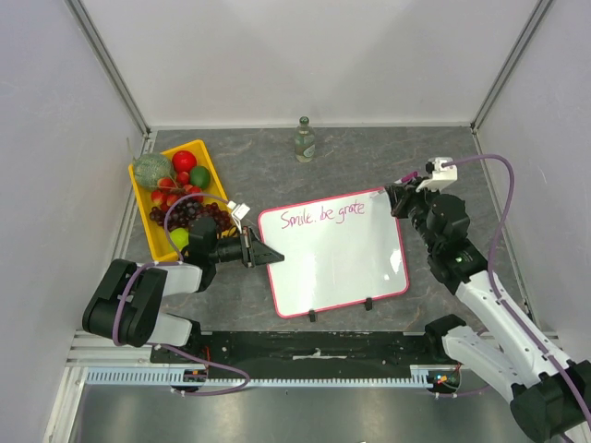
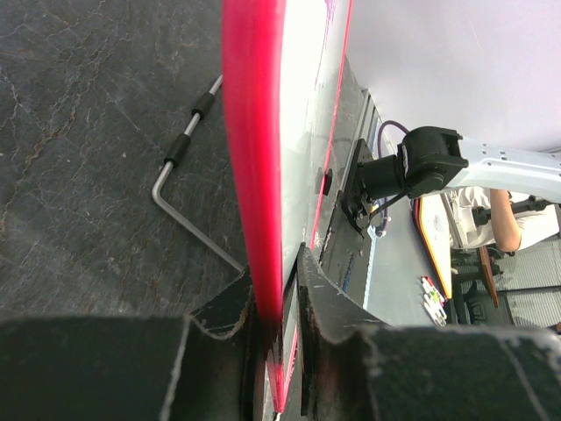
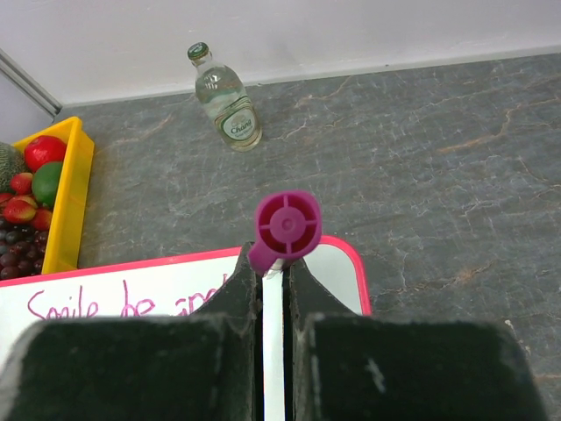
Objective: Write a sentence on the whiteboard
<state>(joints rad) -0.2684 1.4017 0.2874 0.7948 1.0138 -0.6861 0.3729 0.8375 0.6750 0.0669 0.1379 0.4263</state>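
a: where is the whiteboard, and what is on it?

b: the whiteboard [image 1: 342, 268] stands at a slant on the grey table [image 1: 369, 157] in front of your two arms, near the middle, turned a little off square. it has a pink-red rim, and two small black clips [image 1: 368, 304] sit on its near edge. the sentence [image 1: 323, 214] runs along the far edge in thin pink handwriting. from above it reads "smile. be grate" and ends close to the far right corner.

a: what are my hands doing?

b: your left gripper [image 2: 279, 303] is clamped on the board's left rim. its wrist view shows the red edge pinched between both fingers. your right gripper [image 3: 273, 285] is closed around a marker [image 3: 287, 224] with a magenta end, the white barrel squeezed between its fingers. it hangs at the board's far right corner, just past the last letters. i cannot tell whether the tip touches the board.

a: anything else on the table?

b: a yellow tray [image 3: 72, 202] of fruit lies to the left, just behind your left gripper and apart from the board. a clear glass bottle [image 1: 304, 140] with a green cap stands upright by the back wall. in the left wrist view a bent metal rod [image 2: 180, 189] shows against the table beside the board's rim.
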